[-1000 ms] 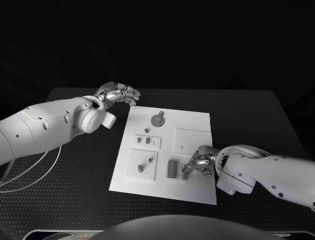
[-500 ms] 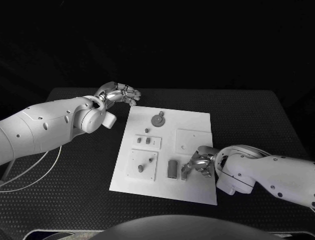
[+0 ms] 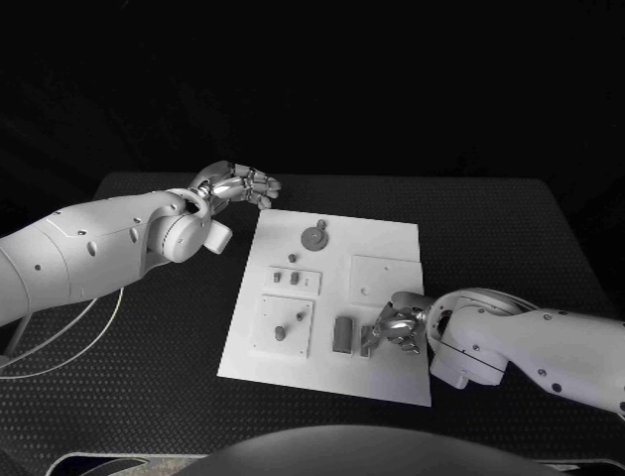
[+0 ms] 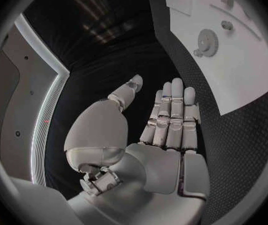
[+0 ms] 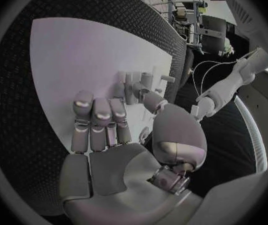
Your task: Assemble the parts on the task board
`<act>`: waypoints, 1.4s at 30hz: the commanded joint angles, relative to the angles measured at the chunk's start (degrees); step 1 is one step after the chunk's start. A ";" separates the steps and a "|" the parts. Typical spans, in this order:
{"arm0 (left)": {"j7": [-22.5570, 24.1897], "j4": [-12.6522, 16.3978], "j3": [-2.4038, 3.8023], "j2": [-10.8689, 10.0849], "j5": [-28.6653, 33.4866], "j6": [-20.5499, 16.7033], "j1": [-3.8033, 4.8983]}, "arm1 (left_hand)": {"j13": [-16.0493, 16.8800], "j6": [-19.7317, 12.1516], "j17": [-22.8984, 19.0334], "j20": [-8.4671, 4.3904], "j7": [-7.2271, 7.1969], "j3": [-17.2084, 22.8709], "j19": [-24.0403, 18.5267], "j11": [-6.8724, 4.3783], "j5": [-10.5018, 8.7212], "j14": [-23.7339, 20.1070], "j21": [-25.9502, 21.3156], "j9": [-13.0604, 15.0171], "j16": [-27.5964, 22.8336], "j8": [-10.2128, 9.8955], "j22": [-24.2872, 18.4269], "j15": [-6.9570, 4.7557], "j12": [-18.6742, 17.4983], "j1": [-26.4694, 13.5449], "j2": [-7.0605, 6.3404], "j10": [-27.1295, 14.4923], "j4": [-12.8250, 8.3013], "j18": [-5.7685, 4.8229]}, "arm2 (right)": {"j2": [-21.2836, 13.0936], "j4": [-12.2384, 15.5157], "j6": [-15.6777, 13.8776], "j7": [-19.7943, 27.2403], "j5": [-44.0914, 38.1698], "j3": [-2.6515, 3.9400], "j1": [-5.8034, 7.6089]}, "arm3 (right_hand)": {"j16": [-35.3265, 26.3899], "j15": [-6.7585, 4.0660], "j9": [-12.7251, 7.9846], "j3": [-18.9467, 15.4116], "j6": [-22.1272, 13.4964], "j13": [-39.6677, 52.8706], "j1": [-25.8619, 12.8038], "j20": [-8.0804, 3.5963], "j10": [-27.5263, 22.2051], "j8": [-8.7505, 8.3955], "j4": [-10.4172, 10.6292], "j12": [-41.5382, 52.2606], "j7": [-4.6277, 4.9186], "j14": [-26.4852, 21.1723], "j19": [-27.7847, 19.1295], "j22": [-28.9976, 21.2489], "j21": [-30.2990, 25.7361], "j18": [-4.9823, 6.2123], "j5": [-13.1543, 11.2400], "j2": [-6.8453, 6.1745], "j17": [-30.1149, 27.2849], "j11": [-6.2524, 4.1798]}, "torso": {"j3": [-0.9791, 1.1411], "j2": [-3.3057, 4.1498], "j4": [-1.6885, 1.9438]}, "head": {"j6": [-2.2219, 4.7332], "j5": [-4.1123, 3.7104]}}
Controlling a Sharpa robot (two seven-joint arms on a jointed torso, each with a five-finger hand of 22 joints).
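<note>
The white task board lies mid-table, also seen from the wrists. On it are a grey gear, small pegs, a lever part, a grey block and a small upright part. My right hand hovers low over the board's near right area, just right of that upright part, fingers curled in with nothing in them. My left hand hangs beyond the board's far left corner, fingers straight and empty.
A raised square plate sits on the board just beyond my right hand. Black table surrounds the board, with bare room to its right and front left. A cable trails under my left arm.
My right hand has edged slightly toward the board's near edge. The left hand and the parts have not moved.
</note>
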 commanded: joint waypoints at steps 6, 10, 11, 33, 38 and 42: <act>0.31 0.11 0.04 0.05 -0.05 0.72 0.08 | -0.08 -0.50 0.10 0.32 -0.07 -0.07 -0.08 0.00 -0.24 0.04 -0.38 -0.02 -0.24 0.24 0.12 0.19 -0.09 -0.46 -0.03 -0.31 0.26 1.14 | -0.06 0.06 0.74 1.13 0.13 0.01 -0.07 | -0.33 -0.24 -0.09 -0.08 -0.35 0.16 0.25 -0.12 -0.42 -0.31 -0.58 -0.16 0.13 0.05 -0.15 0.13 0.00 0.75 -0.14 0.67 0.11 0.03 | 0.01 0.01 -0.05 | 0.01 0.04; 0.31 0.12 0.03 0.01 -0.05 0.72 0.08 | -0.08 -0.50 0.12 0.32 -0.07 -0.07 -0.08 0.00 -0.24 0.04 -0.39 -0.01 -0.25 0.24 0.13 0.19 -0.09 -0.46 -0.03 -0.31 0.28 1.14 | -0.84 0.12 0.56 2.36 -0.15 0.01 -0.07 | -0.39 -0.22 -0.14 -0.49 -0.41 0.12 -0.39 -0.03 -0.56 -0.36 -0.44 -0.36 0.17 0.04 -0.18 0.13 -0.02 0.75 -0.13 -0.42 0.15 0.08 | 0.00 0.00 -0.02 | 0.10 0.01; 0.31 0.12 0.03 -0.03 -0.05 0.70 0.08 | -0.08 -0.50 0.13 0.32 -0.07 -0.07 -0.08 0.00 -0.24 0.05 -0.39 -0.01 -0.25 0.24 0.13 0.19 -0.09 -0.47 -0.02 -0.31 0.28 1.14 | -1.07 0.14 0.56 3.17 -0.15 0.01 -0.07 | -0.42 -0.22 -0.16 -0.55 -0.45 0.10 -0.52 -0.02 -0.61 -0.38 -0.32 -0.43 0.19 0.03 -0.18 0.12 -0.03 0.75 -0.12 -0.88 0.16 0.09 | 0.00 0.00 -0.01 | 0.15 -0.01; 0.39 0.17 0.03 -0.12 -0.12 0.72 0.07 | -0.09 -0.50 0.23 0.32 -0.07 -0.06 -0.06 0.00 -0.24 0.07 -0.43 -0.01 -0.33 0.26 0.21 0.19 -0.08 -0.50 0.05 -0.31 0.39 1.15 | -5.25 -0.54 -9.82 27.29 -18.63 -0.01 -0.07 | -1.28 1.84 -1.46 3.93 -8.65 -2.39 12.57 -0.41 -6.85 -3.91 -3.23 -3.86 3.17 -1.70 -1.54 -0.15 -1.34 0.75 0.04 0.47 0.97 2.87 | 0.11 0.03 -0.09 | 0.49 -0.08; 0.43 0.15 0.03 -0.12 -0.12 0.71 0.07 | -0.09 -0.50 0.26 0.32 -0.07 -0.06 -0.06 0.00 -0.24 0.07 -0.44 -0.01 -0.34 0.26 0.22 0.19 -0.08 -0.49 0.05 -0.31 0.40 1.15 | -4.91 -1.00 -9.10 27.85 -21.42 -0.04 -0.33 | -1.28 1.84 -1.85 4.15 -8.93 -2.45 12.72 -0.14 -6.56 -4.09 -3.34 -3.65 2.98 -1.67 -1.57 -0.03 -1.25 0.75 -0.01 1.07 1.05 2.76 | 0.06 0.03 -0.06 | 0.34 -0.18; 0.42 0.11 0.03 -0.11 -0.13 0.70 0.07 | -0.09 -0.51 0.27 0.32 -0.07 -0.06 -0.06 0.00 -0.24 0.08 -0.45 -0.01 -0.35 0.26 0.23 0.19 -0.08 -0.50 0.06 -0.31 0.41 1.15 | -4.69 -1.07 -8.55 27.88 -22.66 -0.05 -0.96 | -1.28 1.68 -1.93 4.15 -8.45 -2.51 12.77 -0.03 -6.34 -3.82 -3.41 -3.53 2.84 -1.64 -1.60 0.06 -1.18 0.75 -0.06 1.39 1.09 2.60 | 0.06 0.04 -0.04 | 0.23 -0.19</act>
